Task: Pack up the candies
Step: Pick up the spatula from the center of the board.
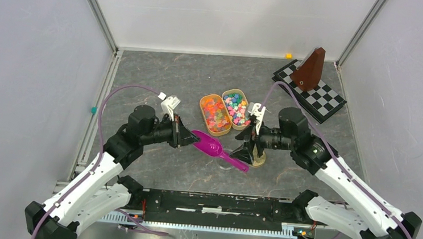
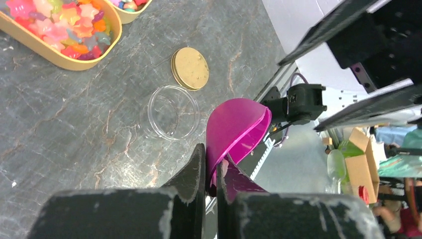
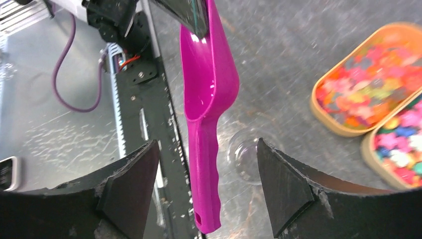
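Your small, bright, mixed-colour candies (image 1: 236, 107) lie heaped in two tan oval trays (image 2: 64, 60) set side by side at mid-table, just beyond the magenta plastic scoop (image 3: 206, 89). Your left gripper (image 2: 211, 169) is clenched on the rim of the scoop's bowl, while your right gripper (image 3: 206, 159) stands released, its fingers on either side of the handle and clear of it. Beside the handle a clear round jar (image 2: 173, 112) stands on the grey marbled table (image 1: 161, 75), with a round gold metal lid (image 2: 190, 68) just next to it.
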Controlling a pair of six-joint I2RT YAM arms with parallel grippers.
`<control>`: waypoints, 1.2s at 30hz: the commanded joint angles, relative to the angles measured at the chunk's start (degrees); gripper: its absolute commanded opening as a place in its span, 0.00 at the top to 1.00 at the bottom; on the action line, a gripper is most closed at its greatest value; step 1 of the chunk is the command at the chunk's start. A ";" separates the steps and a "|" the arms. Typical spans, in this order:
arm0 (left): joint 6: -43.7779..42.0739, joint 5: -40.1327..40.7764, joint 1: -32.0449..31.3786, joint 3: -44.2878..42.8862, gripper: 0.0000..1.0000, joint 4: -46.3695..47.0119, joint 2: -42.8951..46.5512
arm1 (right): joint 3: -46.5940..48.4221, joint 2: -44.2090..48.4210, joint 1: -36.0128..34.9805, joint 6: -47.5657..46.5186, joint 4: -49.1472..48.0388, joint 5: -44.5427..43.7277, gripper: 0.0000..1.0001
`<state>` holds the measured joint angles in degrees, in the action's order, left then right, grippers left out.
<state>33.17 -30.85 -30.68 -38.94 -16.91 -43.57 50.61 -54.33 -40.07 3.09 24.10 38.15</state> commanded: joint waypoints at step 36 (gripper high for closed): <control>25.26 6.22 -0.07 -3.96 0.98 -9.87 2.66 | -22.08 6.14 -25.54 -25.97 -37.98 -37.79 0.36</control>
<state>54.63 -22.83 -30.68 -40.77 -27.77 -42.02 30.09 -49.06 -64.31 -20.75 -6.55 3.75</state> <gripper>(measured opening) 0.079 0.655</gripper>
